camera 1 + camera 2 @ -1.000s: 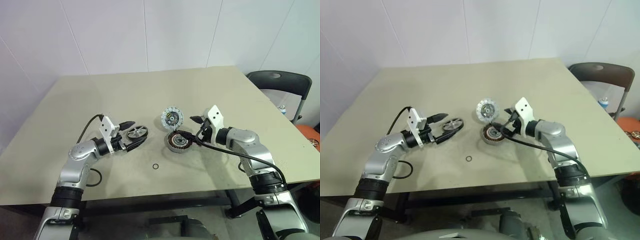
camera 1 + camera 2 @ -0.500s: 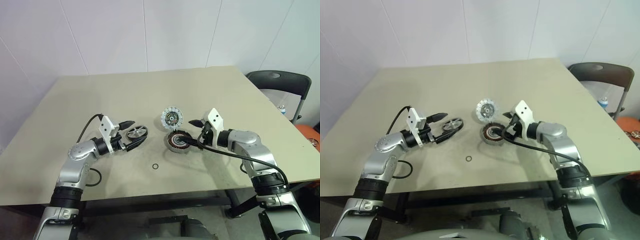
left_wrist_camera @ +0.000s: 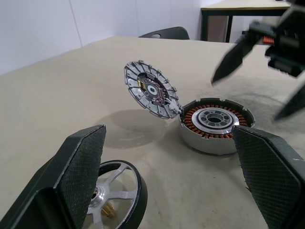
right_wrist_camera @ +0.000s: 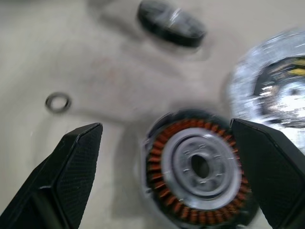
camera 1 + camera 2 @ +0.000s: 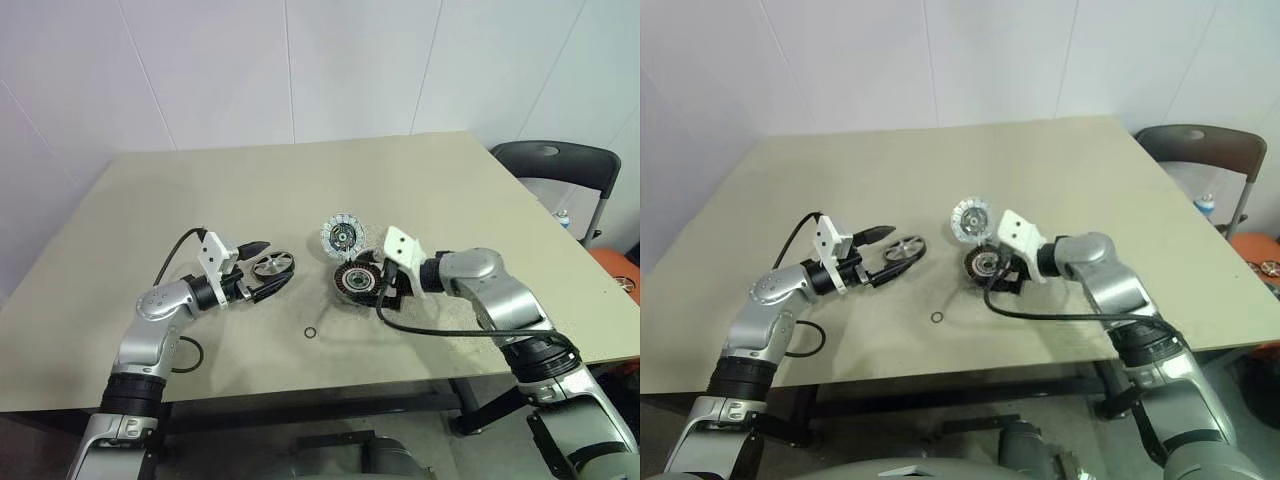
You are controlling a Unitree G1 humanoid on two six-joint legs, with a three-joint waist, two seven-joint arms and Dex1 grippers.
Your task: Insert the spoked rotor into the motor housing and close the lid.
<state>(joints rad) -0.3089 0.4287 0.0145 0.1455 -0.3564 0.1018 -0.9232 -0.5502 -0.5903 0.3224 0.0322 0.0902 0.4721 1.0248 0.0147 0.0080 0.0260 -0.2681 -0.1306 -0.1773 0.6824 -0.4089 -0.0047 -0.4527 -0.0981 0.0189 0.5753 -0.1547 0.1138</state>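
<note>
Now both end effectors gape empty: left flanks spoked rotor; right straddles motor housing (lid tilted).

Copper-coiled motor housing, beige table

The dark-rimmed spoked rotor rests tilted on the left. To the right, the coil-ringed motor housing sits open, the silvery lid tilted up at its far edge.

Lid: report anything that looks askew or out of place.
The lid stands tilted on edge, leaning against the rim of the motor housing rather than lying flat. The housing is open, coils exposed. The spoked rotor rests tilted on the table, apart from both.
</note>
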